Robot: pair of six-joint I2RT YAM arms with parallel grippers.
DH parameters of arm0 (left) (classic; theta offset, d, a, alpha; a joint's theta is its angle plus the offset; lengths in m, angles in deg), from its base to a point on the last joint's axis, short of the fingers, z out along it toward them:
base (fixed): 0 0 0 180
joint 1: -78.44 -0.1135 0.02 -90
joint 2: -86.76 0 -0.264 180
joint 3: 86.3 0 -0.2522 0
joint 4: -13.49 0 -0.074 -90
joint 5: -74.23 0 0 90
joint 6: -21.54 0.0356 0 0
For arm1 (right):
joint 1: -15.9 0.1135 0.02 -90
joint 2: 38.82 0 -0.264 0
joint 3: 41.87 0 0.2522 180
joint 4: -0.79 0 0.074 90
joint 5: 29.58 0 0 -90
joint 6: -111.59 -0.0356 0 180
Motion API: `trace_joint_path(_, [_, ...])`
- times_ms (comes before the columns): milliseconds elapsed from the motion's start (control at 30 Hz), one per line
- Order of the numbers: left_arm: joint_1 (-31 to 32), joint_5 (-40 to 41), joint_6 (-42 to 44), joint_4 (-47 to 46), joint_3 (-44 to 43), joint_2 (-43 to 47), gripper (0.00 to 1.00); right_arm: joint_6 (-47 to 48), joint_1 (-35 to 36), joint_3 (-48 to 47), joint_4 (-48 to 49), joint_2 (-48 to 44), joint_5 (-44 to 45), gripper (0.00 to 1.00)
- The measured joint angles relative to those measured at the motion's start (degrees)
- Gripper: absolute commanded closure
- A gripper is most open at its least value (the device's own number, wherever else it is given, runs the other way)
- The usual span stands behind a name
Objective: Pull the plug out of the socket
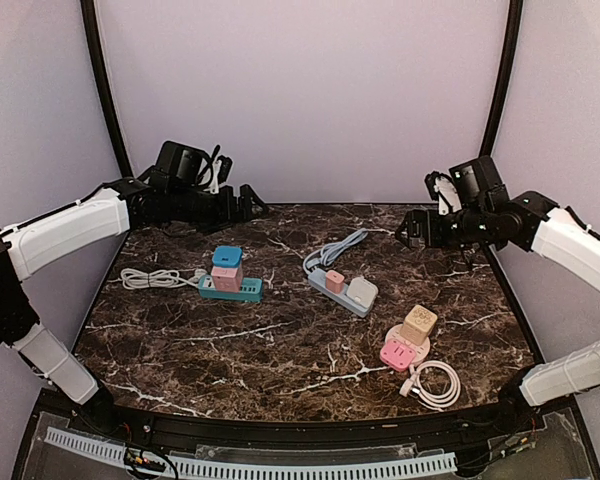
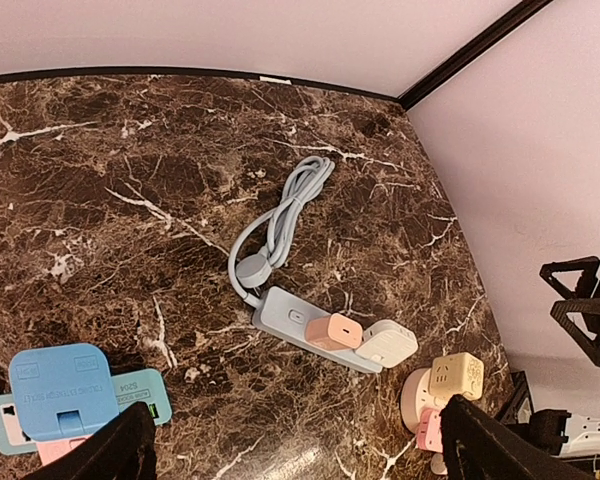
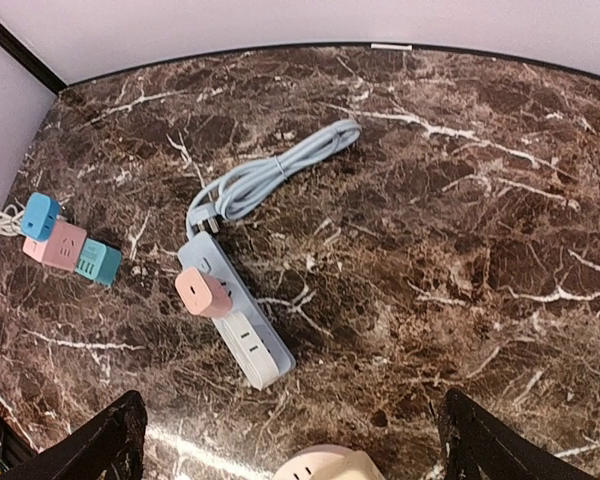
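Left arm (image 1: 65, 232) rose from its base with the elbow out to the left, forearm running rightward toward the far side. Left gripper (image 1: 250, 203) pointed toward centre, raised, holding nothing. Its fingers (image 2: 115, 452) stood wide apart in the left wrist view. Right arm (image 1: 578, 250) mirrored this, with the elbow out right and the forearm angled inward. Right gripper (image 1: 404, 228) faced left, raised, nothing between its fingers (image 3: 485, 448), likewise spread wide. The two grippers were well apart.
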Motion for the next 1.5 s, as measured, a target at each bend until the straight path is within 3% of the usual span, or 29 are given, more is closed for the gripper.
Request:
trace_joint_path(633, [0.0,-3.3,-1.6,-2.2,1.9,0.0,0.01,-0.5,1.4,9.4,-7.1,1.4,-8.3,0.01])
trace_joint_path(900, [0.0,-3.5,-1.7,-2.2,1.9,0.0,0.01,-2.9,5.0,10.7,-7.1,8.7,-5.5,0.01])
trace_joint_path(1133, [0.0,-4.1,-1.6,-2.2,1.9,0.0,0.01,-4.6,6.5,11.5,-6.9,10.6,-2.0,0.02])
trace_joint_path(1300, [0.0,-4.2,-1.6,-2.2,1.9,0.0,0.01,-5.4,8.4,11.5,-7.5,11.5,-1.2,0.1])
trace_joint_path(1500, [0.0,-4.3,-1.6,-2.2,2.0,0.0,0.01,-6.7,9.6,11.1,-9.3,12.2,-1.4,0.08])
